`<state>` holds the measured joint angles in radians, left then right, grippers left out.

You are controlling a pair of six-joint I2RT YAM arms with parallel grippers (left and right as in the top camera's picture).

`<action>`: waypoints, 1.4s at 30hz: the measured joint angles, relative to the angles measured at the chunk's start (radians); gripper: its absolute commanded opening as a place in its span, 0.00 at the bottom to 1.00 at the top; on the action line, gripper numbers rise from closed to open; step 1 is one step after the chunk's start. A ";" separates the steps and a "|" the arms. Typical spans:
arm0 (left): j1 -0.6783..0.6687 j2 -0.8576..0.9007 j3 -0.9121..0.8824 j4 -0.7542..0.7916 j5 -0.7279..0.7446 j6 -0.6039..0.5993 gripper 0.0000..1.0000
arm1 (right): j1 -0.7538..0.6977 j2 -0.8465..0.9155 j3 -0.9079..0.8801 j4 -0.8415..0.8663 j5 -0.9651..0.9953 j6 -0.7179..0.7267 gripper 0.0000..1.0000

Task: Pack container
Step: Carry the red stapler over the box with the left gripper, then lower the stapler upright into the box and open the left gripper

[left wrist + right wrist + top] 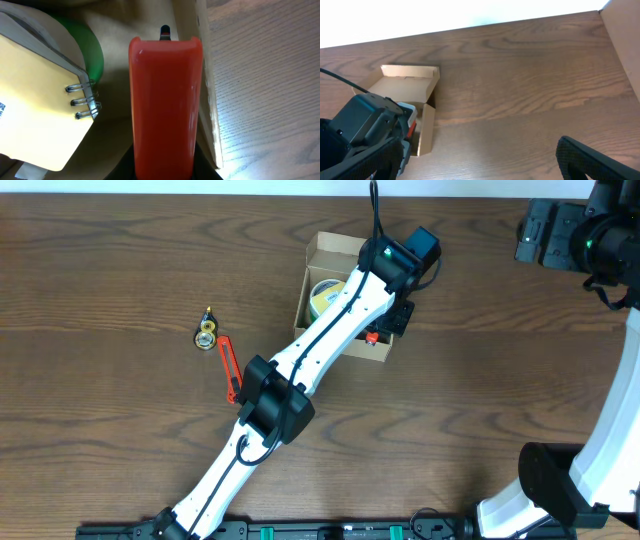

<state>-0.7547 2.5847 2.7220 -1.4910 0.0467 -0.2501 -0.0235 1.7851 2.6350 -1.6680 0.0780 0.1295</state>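
the open cardboard box point(322, 248) sat on the bench point(120, 260). inside it, the left tool point(393, 318) gripped a red object point(165, 100) beside a notebook point(35, 100). well to the box's right, the right tool point(535, 235) gaped empty.

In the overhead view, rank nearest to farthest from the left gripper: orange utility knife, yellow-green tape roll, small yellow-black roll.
From the left gripper, holding a red object:
1. Yellow-green tape roll, inside the tan cardboard box.
2. Orange utility knife, out to the left.
3. Small yellow-black roll, just past the knife.
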 measured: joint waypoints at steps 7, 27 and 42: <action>0.000 0.000 0.000 0.031 -0.001 0.031 0.06 | 0.000 0.000 0.000 0.000 0.000 0.000 0.99; 0.000 0.000 0.000 0.082 -0.029 0.058 0.06 | 0.000 0.000 0.000 0.000 0.000 0.000 0.99; 0.029 0.000 0.000 0.074 -0.036 -0.042 0.06 | 0.000 0.000 0.000 0.000 0.000 0.000 0.99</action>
<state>-0.7254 2.5851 2.7220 -1.4170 0.0109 -0.2924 -0.0235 1.7851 2.6350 -1.6680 0.0780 0.1295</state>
